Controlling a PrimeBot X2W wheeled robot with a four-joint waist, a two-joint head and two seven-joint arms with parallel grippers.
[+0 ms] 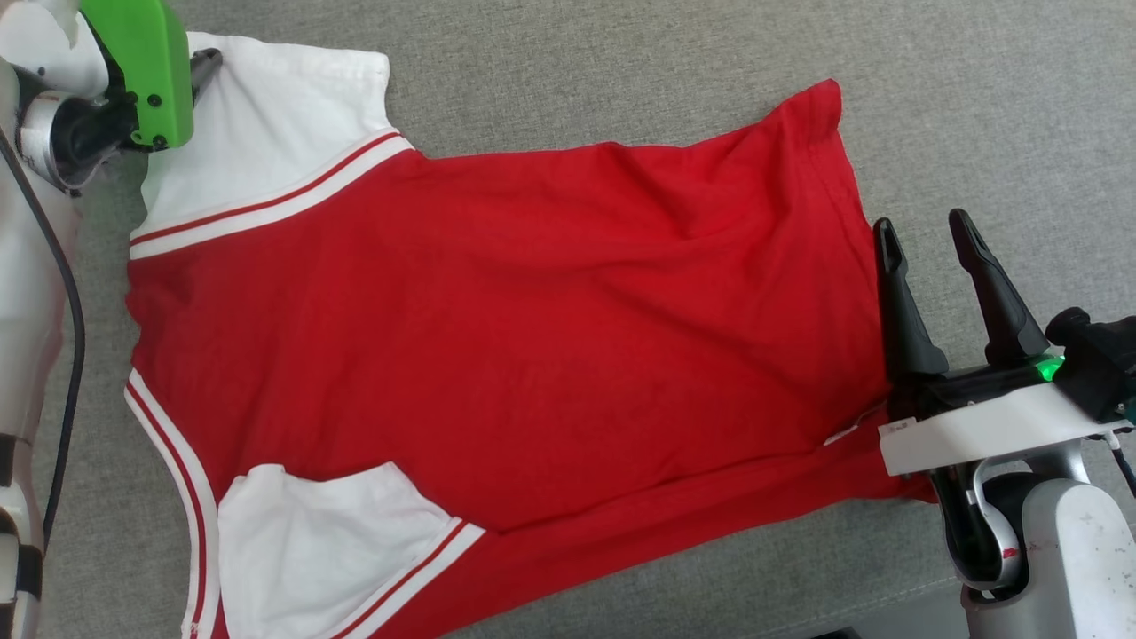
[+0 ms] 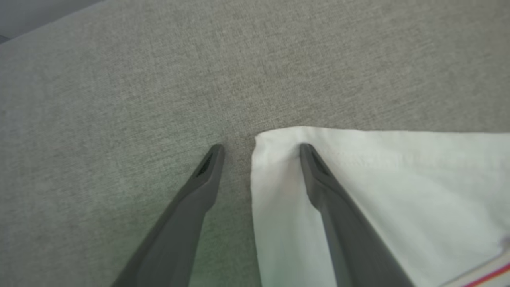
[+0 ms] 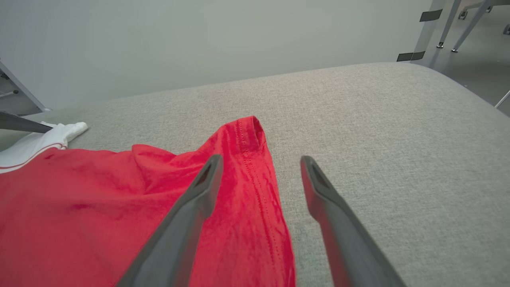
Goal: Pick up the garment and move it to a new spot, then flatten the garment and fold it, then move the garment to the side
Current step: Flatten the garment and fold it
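the red jersey-style shirt with white short sleeves [image 1: 532, 328] lies spread, plain side up, across the grey woven fabric surface [image 1: 621, 71]. the left gripper [image 2: 261, 149] is released, its dark fingers straddling the corner of the upper white sleeve [image 1: 275, 133]. the right gripper [image 1: 925, 226] is likewise released, straddling the red hem. this looks like the flattening step: next, both likely need to pinch their edges and draw the rumpled cloth taut.
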